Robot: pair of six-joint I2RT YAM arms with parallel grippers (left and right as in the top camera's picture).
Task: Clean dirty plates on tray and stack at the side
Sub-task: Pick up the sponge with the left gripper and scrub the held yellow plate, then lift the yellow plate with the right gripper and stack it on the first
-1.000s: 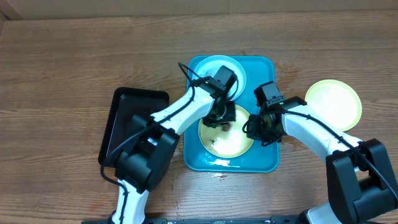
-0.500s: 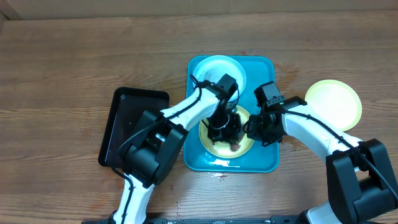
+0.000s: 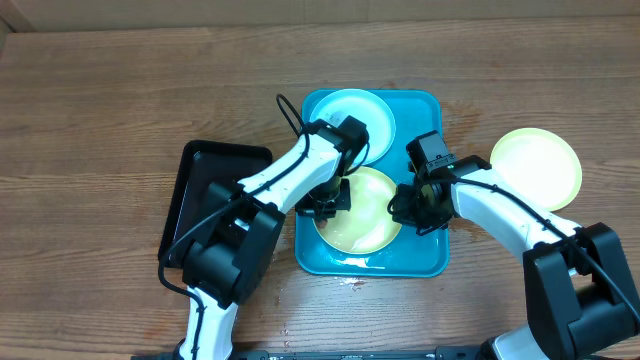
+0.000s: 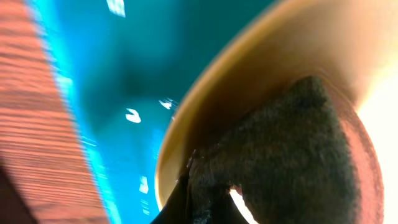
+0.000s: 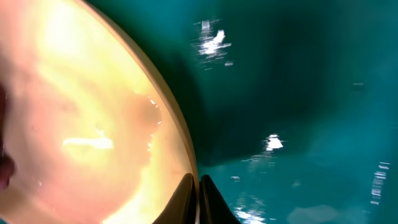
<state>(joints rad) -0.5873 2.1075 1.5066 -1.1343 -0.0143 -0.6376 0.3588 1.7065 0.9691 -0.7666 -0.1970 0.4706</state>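
At centre left, the left gripper (image 3: 328,204) clenches a dark pad (image 4: 280,155) against the left rim of a yellow-green plate (image 3: 365,215) lying in the turquoise tray (image 3: 425,255) at frame centre, below a mint plate (image 3: 358,112). The right gripper (image 3: 408,210) pinches that plate's right rim; a second yellow-green plate (image 3: 537,167) lies on the table (image 3: 100,100) at far right.

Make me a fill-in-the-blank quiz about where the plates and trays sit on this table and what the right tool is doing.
1. Exactly ___ plates lie on the turquoise tray.
2. The third plate rests on the table, off the turquoise tray's ___ side.
3. The black tray sits on the turquoise tray's ___ side.
4. The right tool pinches the yellow-green plate by its ___.

Missing words: two; right; left; rim.
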